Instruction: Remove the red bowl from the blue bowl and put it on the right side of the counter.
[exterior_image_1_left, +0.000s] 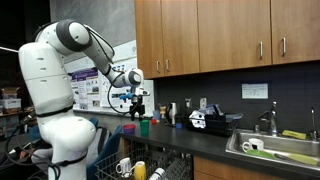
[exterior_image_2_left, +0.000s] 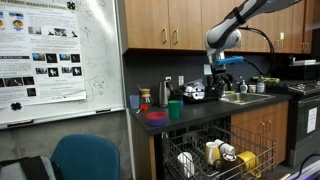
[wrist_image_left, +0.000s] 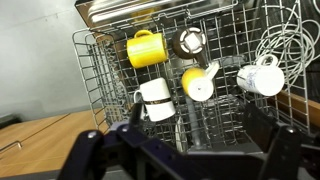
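The red bowl (exterior_image_2_left: 156, 115) sits inside the blue bowl (exterior_image_2_left: 157, 121) near the end of the dark counter (exterior_image_2_left: 205, 108), next to the green cup (exterior_image_2_left: 175, 108). In an exterior view the bowls (exterior_image_1_left: 128, 128) show small beside the green cup (exterior_image_1_left: 145, 127). My gripper (exterior_image_1_left: 137, 102) hangs well above the counter, apart from the bowls, and also shows in an exterior view (exterior_image_2_left: 219, 86). In the wrist view its fingers (wrist_image_left: 185, 160) are spread wide and hold nothing. The bowls are out of the wrist view.
An open dishwasher rack (wrist_image_left: 100, 75) below the counter holds a yellow mug (wrist_image_left: 147, 48) and white mugs (wrist_image_left: 155, 98). The steel sink (exterior_image_1_left: 270, 150) lies farther along the counter. An orange bottle (exterior_image_2_left: 147, 97) and appliances (exterior_image_1_left: 212, 121) stand at the back. Wooden cabinets (exterior_image_1_left: 230, 35) hang overhead.
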